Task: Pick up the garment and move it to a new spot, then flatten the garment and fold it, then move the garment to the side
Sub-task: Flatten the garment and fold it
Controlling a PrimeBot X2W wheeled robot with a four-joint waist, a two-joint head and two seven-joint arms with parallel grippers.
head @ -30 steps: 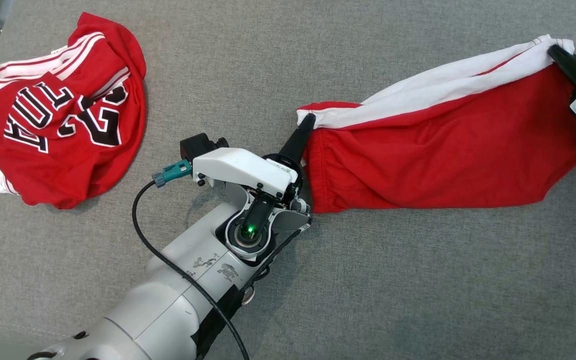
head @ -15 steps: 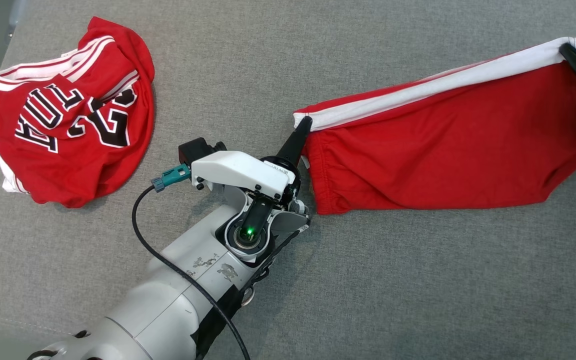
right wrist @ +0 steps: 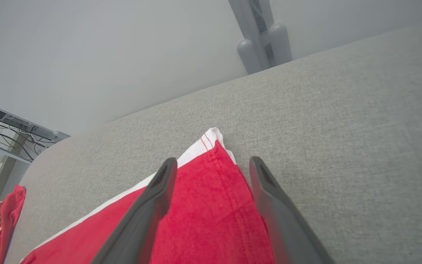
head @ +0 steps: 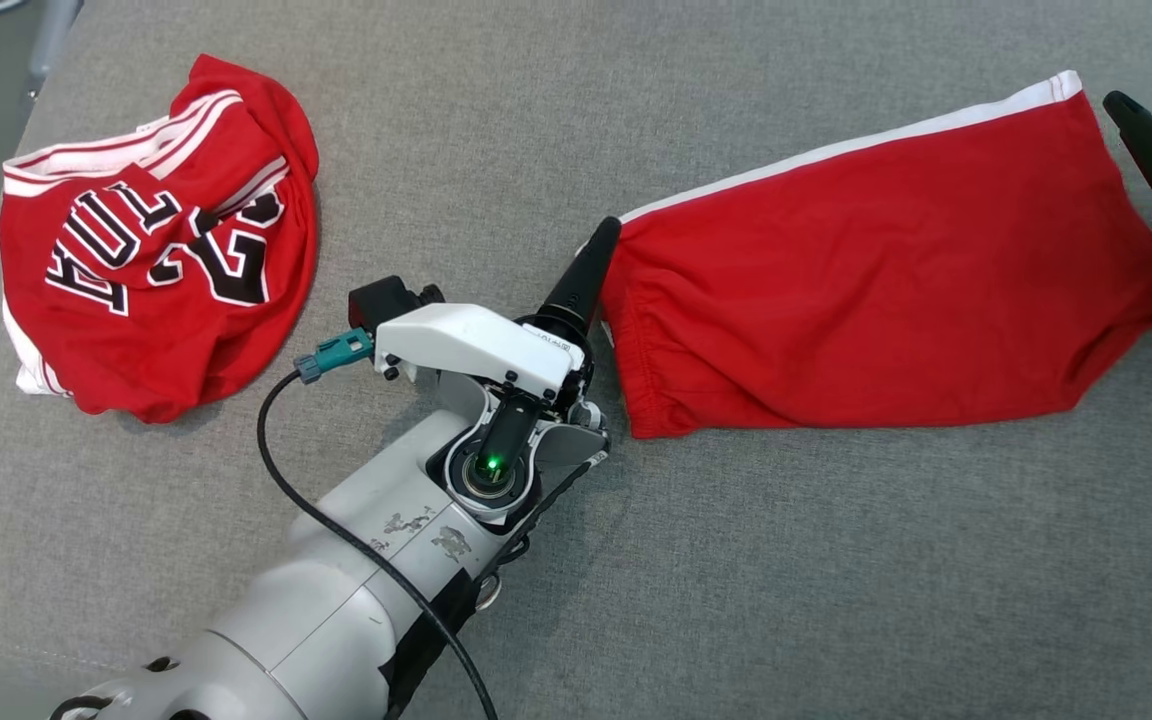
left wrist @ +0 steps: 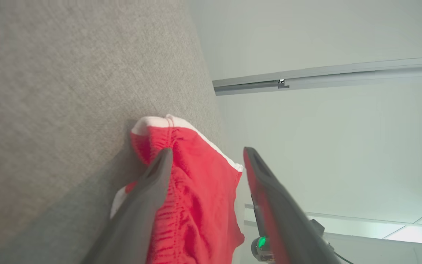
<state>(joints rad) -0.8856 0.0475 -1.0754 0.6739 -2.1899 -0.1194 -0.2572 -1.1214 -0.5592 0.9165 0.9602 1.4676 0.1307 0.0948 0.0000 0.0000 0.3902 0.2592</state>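
The left claw (left wrist: 207,156) stands with its jaws wide apart. In the left wrist view, gathered red cloth lies in the gap and leans on one finger, well clear of the other, so nothing is pinched. The right claw (right wrist: 213,163) is spread just as wide. A corner of red cloth lies flat between its fingers and is not gripped either.

Both claws work over a grey surface (head: 786,560) that takes up nearly the whole head view. The shorts (head: 876,290), red and lying fairly smooth, sit in the right half of that view. Their long axis slants from the middle of the frame up to the upper right corner. A crumpled red jersey (head: 156,280) with black lettering lies well apart at the upper left.

The left claw sits at the middle-of-frame end of the shorts, right against the gathered waistband (head: 626,330). The right claw sits at the upper right end, just beside the hem corner (head: 1071,90). The two claws bracket the shorts along their length, each nearest its own end. A thin white stripe (head: 836,150) runs along the upper edge from one claw to the other.

I judge the spreading-out to be about done and a fold to be due next. For a fold across the long axis, the right claw looks best placed to carry its hem end down-left toward the waistband. For a lengthwise fold, each claw would take the stripe edge at its own end.
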